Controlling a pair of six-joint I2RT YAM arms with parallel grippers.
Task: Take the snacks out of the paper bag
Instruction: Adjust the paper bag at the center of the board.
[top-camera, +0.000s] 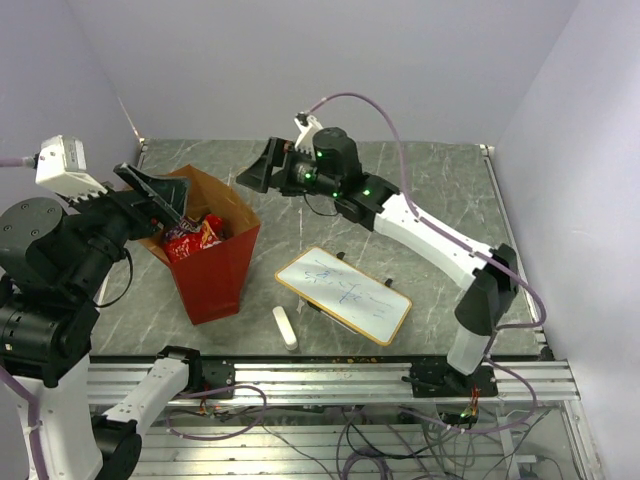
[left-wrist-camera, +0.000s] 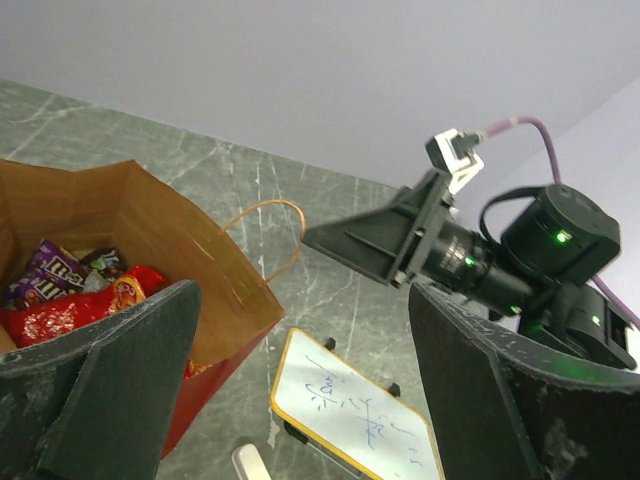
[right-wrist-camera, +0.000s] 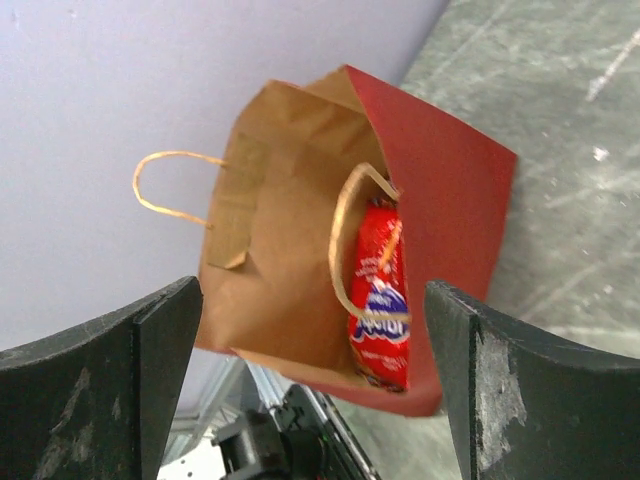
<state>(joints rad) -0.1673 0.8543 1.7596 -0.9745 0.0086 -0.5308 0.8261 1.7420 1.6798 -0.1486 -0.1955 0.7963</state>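
The tall red paper bag (top-camera: 215, 275) stands open at the left of the table, brown inside (left-wrist-camera: 130, 225). The snacks (top-camera: 190, 238) lie inside: a large red-orange crinkly packet (right-wrist-camera: 382, 300) with blue lettering and a small purple pack (left-wrist-camera: 48, 268). My left gripper (top-camera: 160, 195) hovers over the bag's near-left rim, open and empty (left-wrist-camera: 302, 300). Just right of the bag and above its height, my right gripper (top-camera: 262, 165) points at the bag mouth. It is also open with nothing between its fingers (right-wrist-camera: 312, 290).
A white whiteboard (top-camera: 343, 294) with a yellow rim lies right of the bag. A small white eraser stick (top-camera: 285, 327) lies near the front edge. Thin twine handles (right-wrist-camera: 165, 185) stick out from the bag's rim. Walls close in at the back and sides.
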